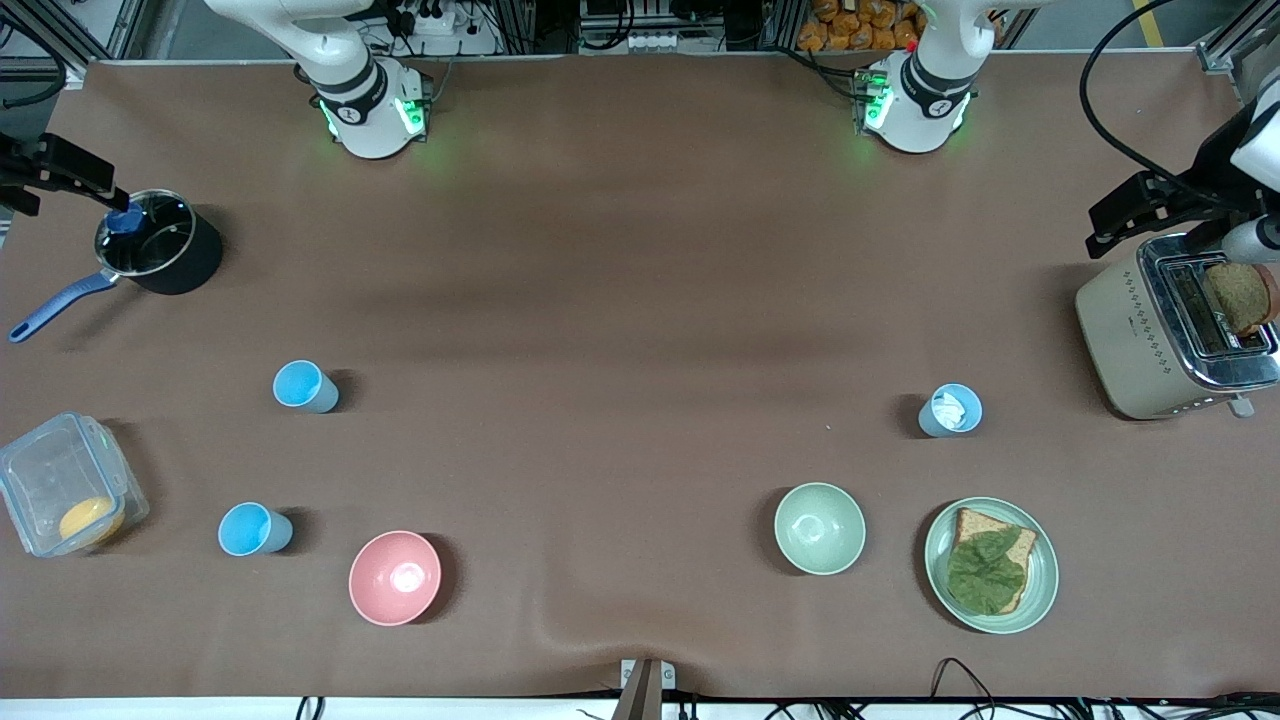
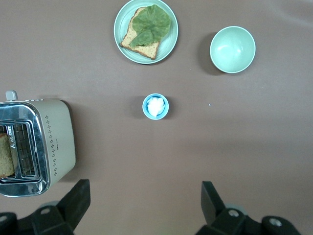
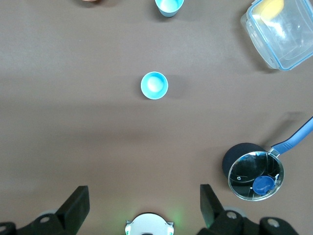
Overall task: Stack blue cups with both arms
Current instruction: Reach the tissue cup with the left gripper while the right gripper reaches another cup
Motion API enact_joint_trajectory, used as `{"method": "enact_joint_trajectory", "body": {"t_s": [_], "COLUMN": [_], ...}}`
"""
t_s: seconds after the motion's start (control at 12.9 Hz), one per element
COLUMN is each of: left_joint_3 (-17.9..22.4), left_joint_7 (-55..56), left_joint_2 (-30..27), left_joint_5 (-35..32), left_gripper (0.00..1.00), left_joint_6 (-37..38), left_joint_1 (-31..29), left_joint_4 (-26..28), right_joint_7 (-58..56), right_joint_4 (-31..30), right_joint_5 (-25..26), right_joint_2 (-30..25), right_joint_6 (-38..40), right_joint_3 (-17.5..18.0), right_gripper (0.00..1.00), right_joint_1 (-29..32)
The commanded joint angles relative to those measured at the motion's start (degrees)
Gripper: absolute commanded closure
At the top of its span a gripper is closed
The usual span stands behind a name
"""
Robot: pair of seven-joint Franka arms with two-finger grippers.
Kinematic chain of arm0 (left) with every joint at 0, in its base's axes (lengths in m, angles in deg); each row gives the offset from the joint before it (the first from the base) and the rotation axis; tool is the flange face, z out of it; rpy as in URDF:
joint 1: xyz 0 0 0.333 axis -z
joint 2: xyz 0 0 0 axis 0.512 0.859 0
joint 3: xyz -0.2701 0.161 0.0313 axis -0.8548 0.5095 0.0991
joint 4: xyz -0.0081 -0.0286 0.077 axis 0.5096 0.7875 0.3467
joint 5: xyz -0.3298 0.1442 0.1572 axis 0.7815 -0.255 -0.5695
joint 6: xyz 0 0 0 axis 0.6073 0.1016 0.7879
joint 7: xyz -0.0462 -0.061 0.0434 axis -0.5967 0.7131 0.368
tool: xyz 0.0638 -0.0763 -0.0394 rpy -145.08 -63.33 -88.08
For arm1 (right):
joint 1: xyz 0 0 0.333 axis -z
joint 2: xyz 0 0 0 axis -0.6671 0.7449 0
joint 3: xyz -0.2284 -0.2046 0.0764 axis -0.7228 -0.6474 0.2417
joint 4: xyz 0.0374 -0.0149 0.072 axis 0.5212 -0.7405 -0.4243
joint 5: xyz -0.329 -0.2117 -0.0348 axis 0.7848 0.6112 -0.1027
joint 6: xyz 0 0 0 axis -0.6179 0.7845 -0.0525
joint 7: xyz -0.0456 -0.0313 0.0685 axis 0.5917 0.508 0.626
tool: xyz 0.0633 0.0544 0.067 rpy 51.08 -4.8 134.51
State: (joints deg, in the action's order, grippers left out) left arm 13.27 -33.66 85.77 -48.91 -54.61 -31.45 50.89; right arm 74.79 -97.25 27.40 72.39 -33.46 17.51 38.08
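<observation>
Three blue cups stand upright on the brown table. A paler blue cup (image 1: 305, 386) (image 3: 154, 85) and a sky-blue cup (image 1: 253, 529) (image 3: 169, 6) stand toward the right arm's end, the sky-blue one nearer the front camera. A third blue cup (image 1: 950, 410) (image 2: 155, 106), with something white inside, stands toward the left arm's end. My left gripper (image 2: 145, 193) hangs open and empty high over bare table between that cup and its base. My right gripper (image 3: 144, 196) hangs open and empty high over bare table between the other two cups and its own base. Both grippers show in the front view.
A pink bowl (image 1: 394, 577) and a pale green bowl (image 1: 820, 527) (image 2: 233, 49) sit near the front edge. A plate (image 1: 1040, 590) (image 2: 168, 44) carries bread and lettuce. A toaster (image 1: 1130, 340) (image 2: 56, 142), a dark pot (image 1: 190, 270) (image 3: 256, 174) and a clear box (image 1: 40, 470) (image 3: 293, 44) stand at the table's ends.
</observation>
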Motion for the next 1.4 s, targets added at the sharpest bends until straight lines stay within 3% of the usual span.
{"method": "enact_joint_trajectory", "body": {"t_s": [0.0, 0.47, 0.7, 1.01, 1.32], "left_joint_3": [0.3, 0.3, 0.4, 0.3, 0.3], "left_joint_7": [0.3, 0.7, 0.7, 0.5, 0.2], "left_joint_2": [-0.6, 4.9, 2.9, 4.0, 9.9], "left_joint_5": [0.3, 0.0, -0.1, -3.3, -4.9], "left_gripper": [0.00, 0.00, 0.00, 0.00, 0.00], "left_joint_6": [0.5, -2.5, -16.5, -29.6, -41.9], "left_joint_1": [0.1, -0.1, -0.3, -0.2, -0.3], "left_joint_4": [0.3, 3.4, 17.0, 27.4, 33.5], "right_joint_7": [-0.5, -0.5, -0.5, -0.5, 0.3], "right_joint_4": [-0.5, -0.5, -0.5, -0.6, -0.4], "right_joint_5": [0.1, 0.1, 0.1, 0.1, -0.2], "right_joint_2": [-0.4, 0.5, 1.8, 5.3, 18.1], "right_joint_6": [-0.6, -1.1, -1.0, 1.3, -1.3], "right_joint_3": [0.2, 0.2, 0.2, 0.2, 0.1], "right_gripper": [0.00, 0.00, 0.00, 0.00, 0.00], "right_joint_1": [0.1, 0.1, 0.6, 3.1, 3.4]}}
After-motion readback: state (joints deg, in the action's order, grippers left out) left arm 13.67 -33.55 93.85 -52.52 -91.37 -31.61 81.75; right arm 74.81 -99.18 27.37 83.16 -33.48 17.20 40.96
